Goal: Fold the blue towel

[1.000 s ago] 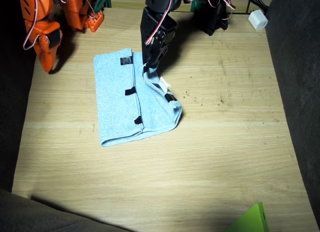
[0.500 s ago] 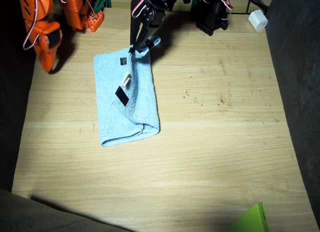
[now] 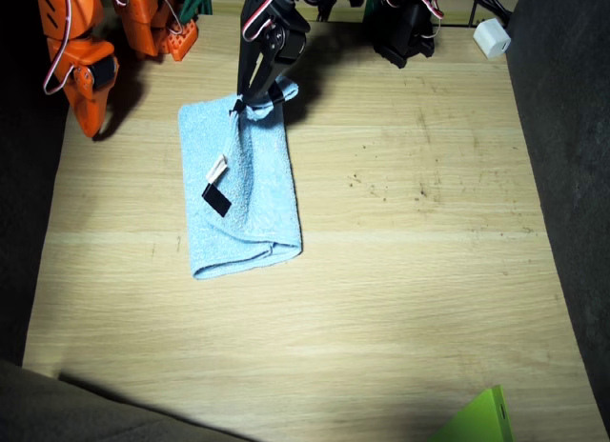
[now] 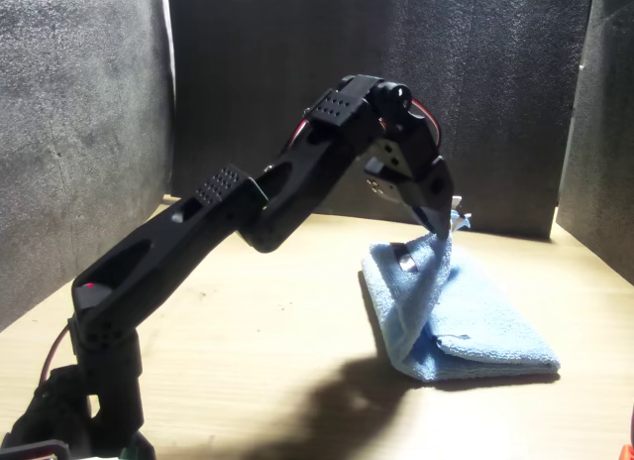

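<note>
Mid-fold, left gripper (image 3: 250,104) pinches the blue towel (image 3: 243,199) corner aloft near the frame's upper middle, laying it flat comes next, I'd guess; right gripper (image 3: 88,126) idle, state unclear.

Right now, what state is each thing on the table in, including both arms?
blue towel: folded over, one corner lifted off the table
left gripper: fingers shut on the towel's raised corner
right gripper: parked off the towel at the table's edge, holding nothing; open or shut unclear
white tag: showing on top
</note>
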Tool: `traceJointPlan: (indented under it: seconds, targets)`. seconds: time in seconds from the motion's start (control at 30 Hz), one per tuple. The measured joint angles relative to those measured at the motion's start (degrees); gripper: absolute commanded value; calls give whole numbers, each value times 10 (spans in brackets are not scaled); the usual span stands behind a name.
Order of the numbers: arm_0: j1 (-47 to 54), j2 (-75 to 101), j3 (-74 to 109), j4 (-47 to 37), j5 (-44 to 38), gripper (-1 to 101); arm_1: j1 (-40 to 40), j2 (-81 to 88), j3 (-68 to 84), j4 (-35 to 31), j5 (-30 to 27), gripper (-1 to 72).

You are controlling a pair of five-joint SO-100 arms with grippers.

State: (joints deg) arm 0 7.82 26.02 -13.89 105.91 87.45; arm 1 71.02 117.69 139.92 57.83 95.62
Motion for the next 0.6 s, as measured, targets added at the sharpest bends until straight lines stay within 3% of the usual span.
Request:
traceJointPlan:
  seconds: [0.27,0.37,0.6]
  targets:
    - [-33,-25,-3,-25,11,5,1,0,0,0,0,-1]
    - [-35,-47,-3,-32,11,157,1,0,0,0,0,-1]
    - [-52,-59,-3,-44,9,268,1,0,0,0,0,-1]
